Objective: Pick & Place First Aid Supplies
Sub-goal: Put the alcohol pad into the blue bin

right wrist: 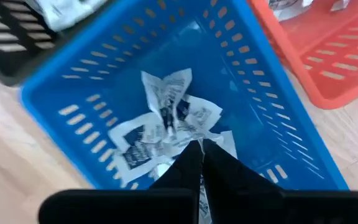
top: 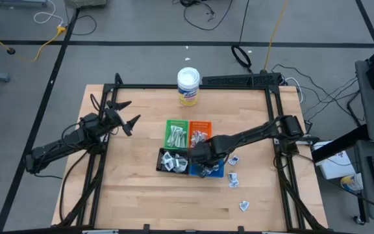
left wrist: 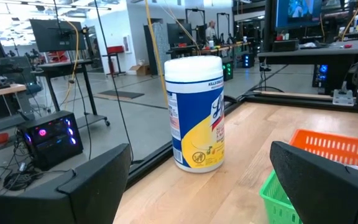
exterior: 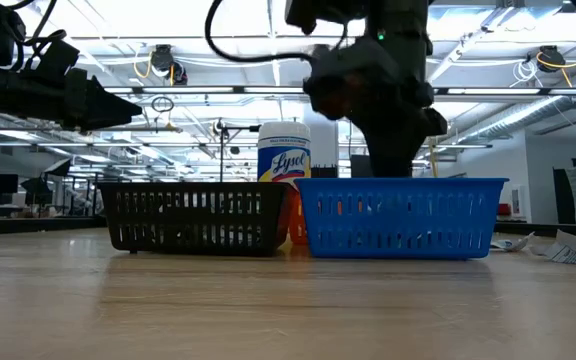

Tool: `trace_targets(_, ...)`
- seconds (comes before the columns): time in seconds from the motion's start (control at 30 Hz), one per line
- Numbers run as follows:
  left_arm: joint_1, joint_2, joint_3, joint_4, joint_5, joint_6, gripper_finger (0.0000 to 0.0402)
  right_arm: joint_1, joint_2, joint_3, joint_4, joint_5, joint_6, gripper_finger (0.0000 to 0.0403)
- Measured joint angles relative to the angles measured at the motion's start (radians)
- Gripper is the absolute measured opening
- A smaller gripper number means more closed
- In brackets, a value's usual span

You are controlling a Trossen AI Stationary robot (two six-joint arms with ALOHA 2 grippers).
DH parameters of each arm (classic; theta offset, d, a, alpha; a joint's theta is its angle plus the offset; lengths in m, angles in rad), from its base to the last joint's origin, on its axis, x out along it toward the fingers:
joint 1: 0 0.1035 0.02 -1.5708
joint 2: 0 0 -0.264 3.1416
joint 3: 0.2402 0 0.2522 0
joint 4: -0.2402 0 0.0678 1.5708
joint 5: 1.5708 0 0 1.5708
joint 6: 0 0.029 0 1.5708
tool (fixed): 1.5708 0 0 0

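Observation:
Several first aid packets (right wrist: pixel 138 149) lie in the blue tray (right wrist: pixel 73 81), with more in the green (top: pixel 176 133), orange (top: pixel 200 132) and black (top: pixel 172 160) trays. Three loose packets (top: pixel 232 179) lie on the table to the right of the trays. My right gripper (right wrist: pixel 199 144) points down over the blue tray (top: pixel 216 170), shut on a crumpled white packet (right wrist: pixel 166 93). In the low view its fingers dip behind the blue tray's wall (exterior: pixel 398 215). My left gripper (top: pixel 125 114) waits open and level at the table's left, holding nothing. My right gripper pinches the crumpled packet between its two fingers, coming from above and pointing down. A sliver of white (right wrist: pixel 199 194) shows between the fingers, and the rest of the packet (right wrist: pixel 169 102) sticks out past their ends. It hangs over the packets in the blue tray.
A white-lidded tub with a yellow label (top: pixel 188 86) stands at the table's far edge, behind the trays. The four trays sit close together at the table's middle. Bare wood (top: pixel 141 201) stretches along the near side and to the left.

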Motion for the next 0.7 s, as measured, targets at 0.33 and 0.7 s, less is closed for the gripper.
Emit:
trace_targets(0.33,0.0,0.0,0.0,0.0,0.0,0.0,0.0392,0.004,0.019,-0.001,0.034,-0.015,-0.029,0.003)
trace_targets(0.7,0.0,0.0,0.0,0.0,0.0,0.0,0.0392,0.002,-0.045,-0.001,0.013,0.062,0.018,0.0197)
